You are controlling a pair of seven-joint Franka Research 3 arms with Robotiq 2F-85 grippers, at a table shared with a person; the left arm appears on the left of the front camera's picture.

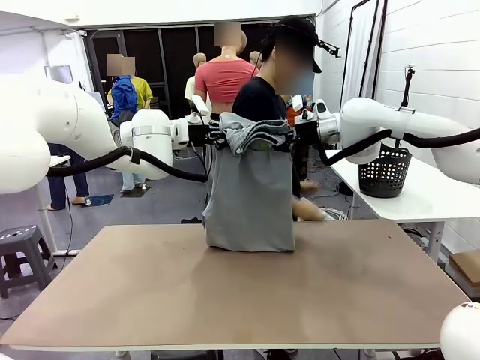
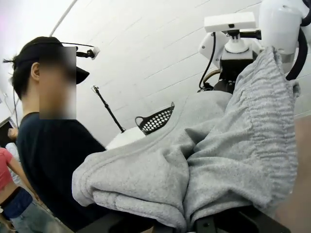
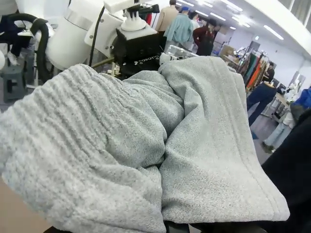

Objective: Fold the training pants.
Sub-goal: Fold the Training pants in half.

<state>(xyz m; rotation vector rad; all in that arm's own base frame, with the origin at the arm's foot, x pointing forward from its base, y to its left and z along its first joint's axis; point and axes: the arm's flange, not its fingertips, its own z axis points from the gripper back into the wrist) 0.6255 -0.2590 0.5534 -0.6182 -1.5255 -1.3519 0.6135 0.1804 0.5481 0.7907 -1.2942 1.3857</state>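
You have the training pants [image 1: 250, 191] hanging in the air above the table [image 1: 225, 300], held up between both arms. The left gripper [image 1: 215, 133] is clamped on the bunched fabric at about 9 o'clock of the bundle, and the right gripper [image 1: 294, 133] is clamped on it at 3 o'clock. The two stand close together, so the top edge is gathered into thick folds between them. The rest of the cloth drops as one panel, and its bottom edge just touches the tabletop toward 12 o'clock, the far side.

A person [image 1: 270, 97] stands right behind the cloth, with a hand [image 1: 307, 212] near its lower corner at about 4 o'clock.

Watch the grip first. In the left wrist view the training pants [image 2: 204, 160] are piled deep over the fingers, and in the right wrist view the cloth [image 3: 146, 145] looks equally thick, so a layer could slip out if you pull the arms apart quickly. If you lower without moving toward 6 o'clock, the panel may crumple in a heap instead of laying flat. The person's hand is also close to your right arm's path.
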